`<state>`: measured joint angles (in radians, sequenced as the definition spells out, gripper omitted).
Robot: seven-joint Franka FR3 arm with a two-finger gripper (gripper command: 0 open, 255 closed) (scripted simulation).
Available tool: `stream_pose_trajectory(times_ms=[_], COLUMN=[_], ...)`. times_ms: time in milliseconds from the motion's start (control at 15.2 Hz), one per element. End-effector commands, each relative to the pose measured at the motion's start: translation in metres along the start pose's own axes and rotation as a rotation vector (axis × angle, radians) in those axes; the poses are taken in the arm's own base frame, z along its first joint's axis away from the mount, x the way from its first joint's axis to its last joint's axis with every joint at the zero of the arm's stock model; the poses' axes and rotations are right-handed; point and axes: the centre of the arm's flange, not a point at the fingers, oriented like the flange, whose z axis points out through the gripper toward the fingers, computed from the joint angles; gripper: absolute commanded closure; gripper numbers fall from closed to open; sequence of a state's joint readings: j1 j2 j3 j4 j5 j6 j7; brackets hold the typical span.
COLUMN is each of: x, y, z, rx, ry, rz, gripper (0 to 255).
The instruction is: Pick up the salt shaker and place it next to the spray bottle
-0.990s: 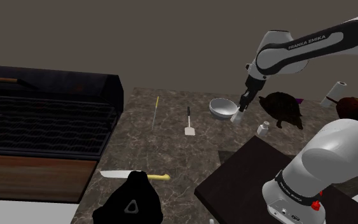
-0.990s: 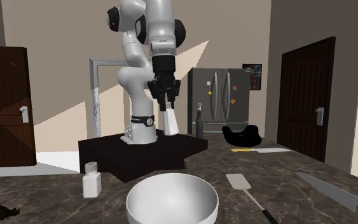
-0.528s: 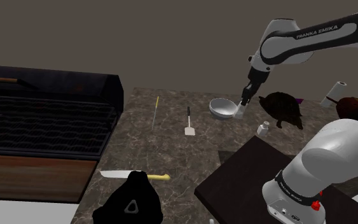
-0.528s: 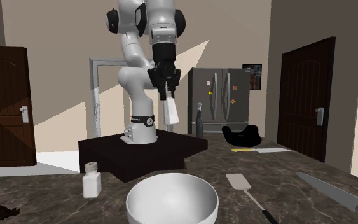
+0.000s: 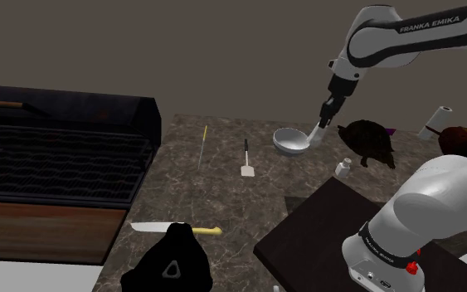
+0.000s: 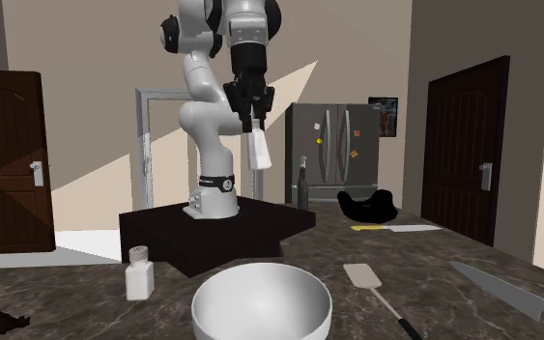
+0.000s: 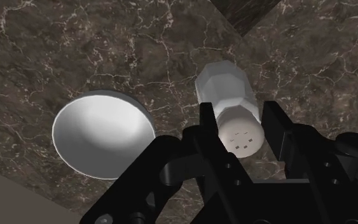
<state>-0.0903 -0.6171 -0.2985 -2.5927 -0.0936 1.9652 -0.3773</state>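
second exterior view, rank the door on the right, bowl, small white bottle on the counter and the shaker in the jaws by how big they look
1. door on the right, though far off.
2. bowl, nearest the camera.
3. small white bottle and shaker: nearly alike; the bottle stands nearer the camera, so unranked.

Shoulder view: high behind the stand, looking down across the desk. Second exterior: low at desk level, facing the arm head-on, bowl close. Wrist: on the hand, looking down, near. All three share the bowl.
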Motion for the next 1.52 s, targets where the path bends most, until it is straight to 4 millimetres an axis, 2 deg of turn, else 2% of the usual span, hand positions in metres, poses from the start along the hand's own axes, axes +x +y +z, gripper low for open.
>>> stream_pose_trajectory(times_ms=[0, 792, 1452], x=[0.000, 0.001, -0.011], y=[-0.001, -0.006, -0.137], z=[-0.011, -0.073, -0.062], rx=[0.000, 0.000, 0.000], ry=[0.000, 0.000, 0.000], rz=[0.000, 0.000, 0.000], gripper=[255, 255, 255])
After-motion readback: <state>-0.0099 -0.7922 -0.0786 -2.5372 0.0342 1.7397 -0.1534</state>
